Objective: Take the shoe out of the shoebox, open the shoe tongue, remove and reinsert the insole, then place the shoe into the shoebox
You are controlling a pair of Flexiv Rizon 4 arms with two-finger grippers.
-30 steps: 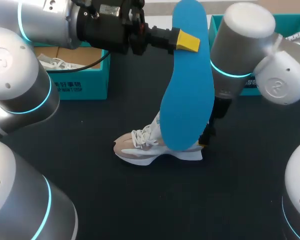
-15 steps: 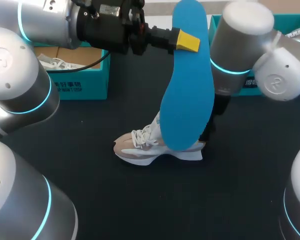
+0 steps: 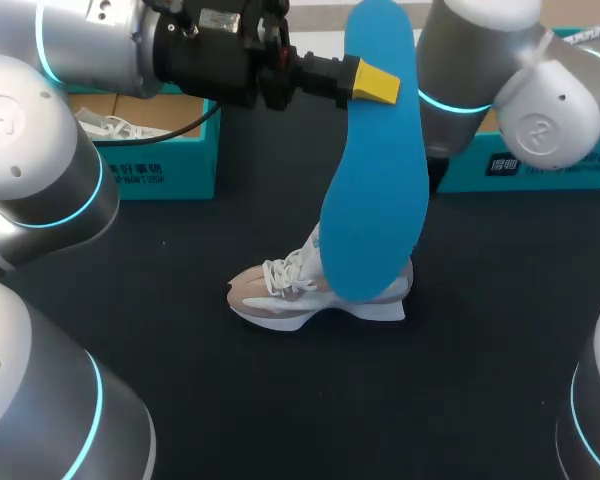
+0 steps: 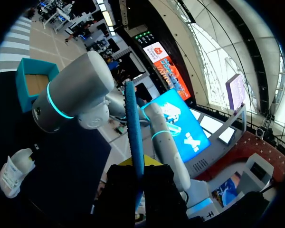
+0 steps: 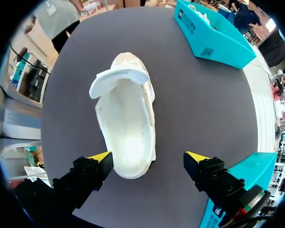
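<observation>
Insole out, shoe unheld: reinsertion could go wrong.
Head view: left tool (image 3: 375,82) clamped on long blue foam insole (image 3: 375,190) hanging above beige-and-white laced sneaker (image 3: 310,295) on dark worktop (image 3: 180,380); teal cardboard shoebox (image 3: 160,165) holds something white. Left wrist view: insole (image 4: 133,128) edge-on, may slip. Right wrist view: right tool (image 5: 148,156) spread over the sneaker's (image 5: 126,128) heel, gripping nothing; the shoe may skid.

Plain dark table (image 3: 280,400), matte, near black from the head view. From the right wrist view the same top reads charcoal grey, evenly lit.
</observation>
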